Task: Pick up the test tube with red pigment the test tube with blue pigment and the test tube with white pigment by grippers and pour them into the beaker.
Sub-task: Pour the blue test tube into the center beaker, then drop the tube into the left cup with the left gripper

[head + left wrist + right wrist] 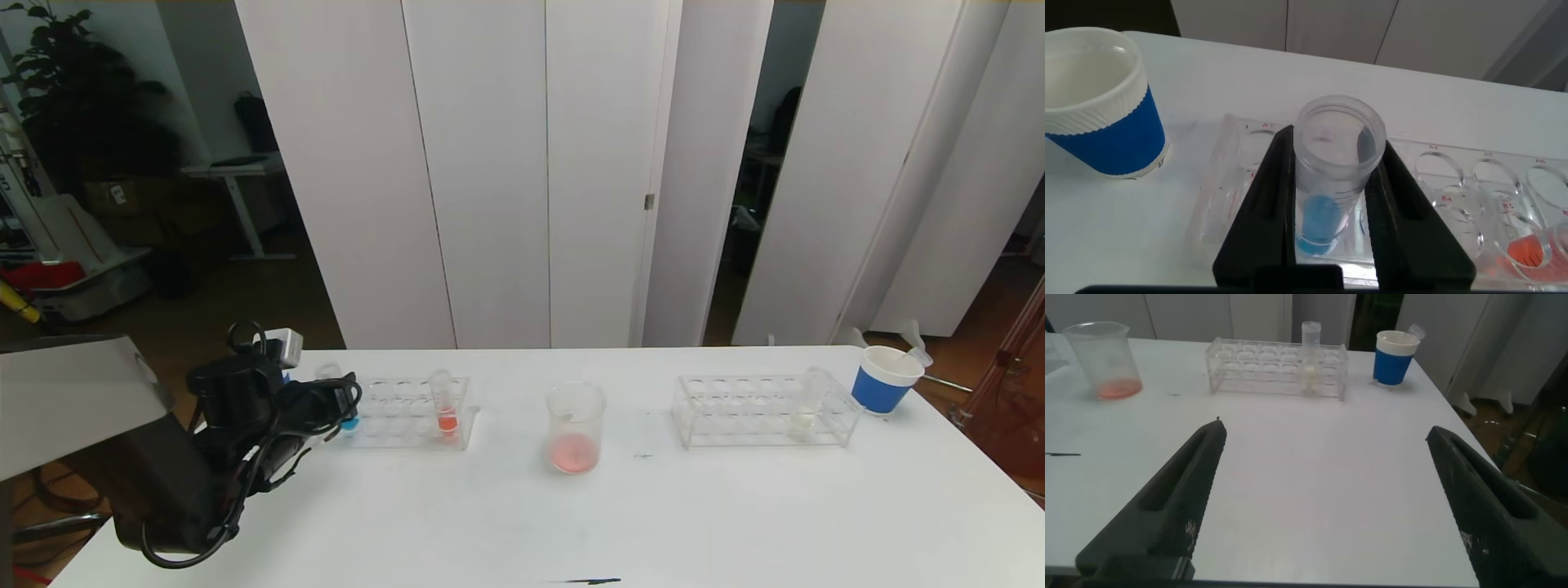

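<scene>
The test tube with blue pigment (1319, 224) stands upright at the left end of the left clear rack (408, 416), and my left gripper (1335, 139) is shut on it, one black finger on each side. In the head view that gripper (339, 406) covers most of the blue tube (349, 423). A test tube with red pigment (446, 412) stands further along the same rack. The beaker (575, 429) at table centre holds a little pink-red liquid. The test tube with white pigment (807, 408) stands in the right rack (763, 412). My right gripper (1324, 429) is open over bare table, out of the head view.
One blue-and-white paper cup (883, 380) stands past the right rack at the table's right edge. Another such cup (1098, 102) stands beside the left rack, close to my left gripper. White folding panels stand behind the table.
</scene>
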